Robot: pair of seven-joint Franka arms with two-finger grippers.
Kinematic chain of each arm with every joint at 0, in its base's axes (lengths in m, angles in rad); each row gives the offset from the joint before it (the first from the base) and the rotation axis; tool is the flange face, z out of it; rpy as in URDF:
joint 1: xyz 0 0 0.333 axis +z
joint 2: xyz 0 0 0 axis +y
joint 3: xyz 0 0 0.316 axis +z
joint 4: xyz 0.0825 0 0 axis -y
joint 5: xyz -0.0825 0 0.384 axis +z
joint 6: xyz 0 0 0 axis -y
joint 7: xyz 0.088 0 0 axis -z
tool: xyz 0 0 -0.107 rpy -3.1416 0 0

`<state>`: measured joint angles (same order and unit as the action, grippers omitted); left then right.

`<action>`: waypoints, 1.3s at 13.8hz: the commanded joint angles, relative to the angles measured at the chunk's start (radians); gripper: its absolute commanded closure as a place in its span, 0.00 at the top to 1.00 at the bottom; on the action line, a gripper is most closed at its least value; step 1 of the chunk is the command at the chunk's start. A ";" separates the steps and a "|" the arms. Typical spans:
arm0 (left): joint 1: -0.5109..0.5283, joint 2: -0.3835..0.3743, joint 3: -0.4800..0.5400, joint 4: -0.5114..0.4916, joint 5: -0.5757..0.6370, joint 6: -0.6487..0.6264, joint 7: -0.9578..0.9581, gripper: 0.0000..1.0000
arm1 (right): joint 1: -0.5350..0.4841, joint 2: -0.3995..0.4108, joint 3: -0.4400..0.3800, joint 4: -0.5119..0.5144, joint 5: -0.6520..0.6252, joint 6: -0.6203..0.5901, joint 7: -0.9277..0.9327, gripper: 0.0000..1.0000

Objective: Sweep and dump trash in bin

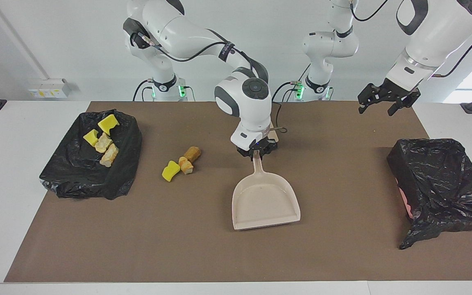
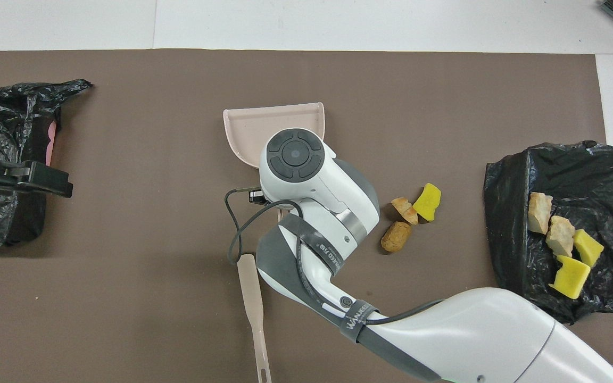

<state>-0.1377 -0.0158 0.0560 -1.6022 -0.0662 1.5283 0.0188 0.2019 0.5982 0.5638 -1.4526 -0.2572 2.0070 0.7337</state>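
Beige plastic marks the dustpan [image 1: 265,200], which is held just above the brown mat [image 1: 203,246] at the centre of the facing view, its mouth toward the lower edge of the frame and its handle pointing up to the right gripper [image 1: 257,152], whose fingertips are clamped on that handle. Loose trash lies on the mat at centre-left of that view, apart from the pan: a yellow sponge chunk [image 1: 171,170] touching a small bread piece [image 1: 185,165], with a brown pastry roll [image 1: 192,153] just beside them, nearer to the robots. More trash, two yellow sponge chunks [image 1: 100,129] and two bread pieces [image 1: 107,149], rests on the black-lined bin [image 1: 92,180] at the left of the frame. In the overhead view the beige brush [image 2: 253,314] lies at bottom centre, partly under the right arm. A second black-lined bin [image 1: 441,184] sits at the right of the facing view, and the left gripper [image 1: 385,100] waits in the air at the upper right, over the mat's right side, jaws apart
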 commanded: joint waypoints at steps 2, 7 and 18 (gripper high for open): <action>0.012 -0.001 -0.008 0.004 0.017 -0.008 0.010 1.00 | -0.025 0.003 0.007 -0.043 -0.025 0.067 0.061 0.00; 0.012 -0.003 -0.008 0.004 0.017 -0.008 0.009 1.00 | -0.033 -0.009 0.010 -0.095 -0.022 0.090 0.061 0.22; 0.012 -0.003 -0.008 0.004 0.017 -0.008 0.010 1.00 | -0.162 -0.133 0.146 -0.123 0.030 -0.066 0.006 1.00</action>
<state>-0.1376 -0.0158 0.0560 -1.6022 -0.0662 1.5283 0.0188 0.0707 0.5338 0.6554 -1.5332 -0.2516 1.9929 0.7546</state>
